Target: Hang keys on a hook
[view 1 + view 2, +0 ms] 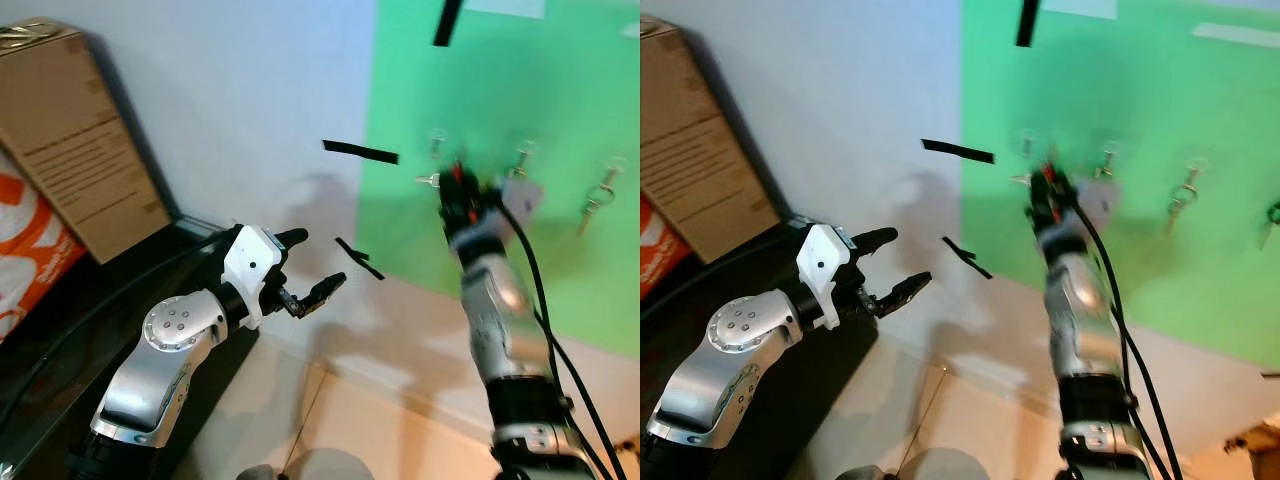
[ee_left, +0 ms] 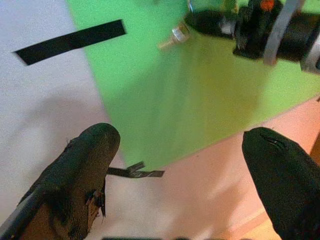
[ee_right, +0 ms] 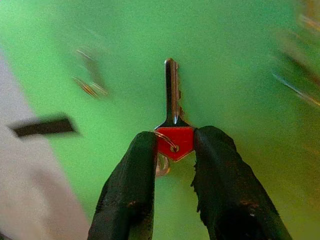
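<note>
One red key (image 3: 173, 134) — three tape strips (image 1: 360, 152)

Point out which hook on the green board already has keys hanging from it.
The far-right hook: a key bunch hangs from it. The other hooks near the right hand, which grips a red-headed key, are bare.

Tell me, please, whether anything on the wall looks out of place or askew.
Yes: a black tape strip low on the white wall has peeled and crumpled, hanging loose beside the green panel.
</note>
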{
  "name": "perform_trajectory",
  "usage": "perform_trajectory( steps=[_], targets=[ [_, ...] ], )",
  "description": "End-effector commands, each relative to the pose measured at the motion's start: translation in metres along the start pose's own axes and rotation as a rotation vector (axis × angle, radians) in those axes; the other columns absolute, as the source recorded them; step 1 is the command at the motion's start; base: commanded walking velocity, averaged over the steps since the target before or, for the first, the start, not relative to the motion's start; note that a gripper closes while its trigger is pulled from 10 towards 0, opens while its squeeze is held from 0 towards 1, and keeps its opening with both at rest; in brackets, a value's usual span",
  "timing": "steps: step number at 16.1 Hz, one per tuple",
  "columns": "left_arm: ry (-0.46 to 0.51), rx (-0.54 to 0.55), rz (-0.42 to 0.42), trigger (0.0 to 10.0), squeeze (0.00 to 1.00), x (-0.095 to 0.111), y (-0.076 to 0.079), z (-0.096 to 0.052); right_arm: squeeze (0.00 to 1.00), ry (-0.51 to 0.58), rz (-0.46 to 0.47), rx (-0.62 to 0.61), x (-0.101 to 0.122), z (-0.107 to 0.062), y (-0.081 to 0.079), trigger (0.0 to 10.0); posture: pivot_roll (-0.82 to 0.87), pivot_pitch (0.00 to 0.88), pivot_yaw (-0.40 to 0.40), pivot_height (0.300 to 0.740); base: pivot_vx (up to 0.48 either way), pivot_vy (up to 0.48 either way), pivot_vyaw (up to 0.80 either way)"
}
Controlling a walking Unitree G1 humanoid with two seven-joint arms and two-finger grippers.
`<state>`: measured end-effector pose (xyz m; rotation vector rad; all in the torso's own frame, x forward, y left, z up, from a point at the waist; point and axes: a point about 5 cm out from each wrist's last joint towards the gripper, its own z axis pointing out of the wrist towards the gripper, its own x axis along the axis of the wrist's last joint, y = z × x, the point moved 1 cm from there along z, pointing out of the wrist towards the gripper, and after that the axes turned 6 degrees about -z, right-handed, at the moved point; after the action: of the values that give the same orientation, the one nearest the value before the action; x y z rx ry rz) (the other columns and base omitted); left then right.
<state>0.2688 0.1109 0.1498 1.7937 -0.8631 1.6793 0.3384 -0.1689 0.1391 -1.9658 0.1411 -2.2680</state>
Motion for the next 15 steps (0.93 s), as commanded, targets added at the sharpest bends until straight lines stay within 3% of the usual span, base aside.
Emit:
perform_trajectory(
  steps=[1, 7, 10, 12, 15],
  targets=[
    [-0.006, -0.001, 0.021, 10.0, 0.06, 0.001, -0.001, 0.000, 0.00, -0.007, -0.002, -0.010, 0.002, 0.002, 0.001, 10.0, -0.02, 0.000, 0.081, 0.740, 0.000, 0.000, 0.00],
    [-0.008, -0.001, 0.027, 10.0, 0.06, 0.002, -0.001, 0.000, 0.00, -0.010, -0.004, 0.020, 0.002, 0.003, -0.004, 10.0, -0.02, 0.000, 0.080, 0.740, 0.000, 0.000, 0.00],
    [-0.007, -0.005, 0.028, 10.0, 0.07, 0.002, -0.001, 0.001, 0.00, 0.046, 0.037, 0.154, 0.013, 0.003, -0.018, 10.0, -0.02, 0.000, 0.083, 0.740, 0.000, 0.000, 0.00],
    [-0.007, -0.007, 0.028, 10.0, 0.07, 0.002, 0.000, 0.001, 0.00, 0.058, 0.052, 0.181, 0.016, 0.002, -0.022, 10.0, -0.02, 0.000, 0.082, 0.740, 0.000, 0.000, 0.00],
    [-0.005, -0.009, 0.024, 10.0, 0.07, 0.002, 0.001, 0.002, 0.00, 0.083, 0.147, 0.299, 0.025, -0.001, -0.033, 10.0, -0.02, 0.000, 0.077, 0.740, 0.000, 0.000, 0.00]
  ],
)
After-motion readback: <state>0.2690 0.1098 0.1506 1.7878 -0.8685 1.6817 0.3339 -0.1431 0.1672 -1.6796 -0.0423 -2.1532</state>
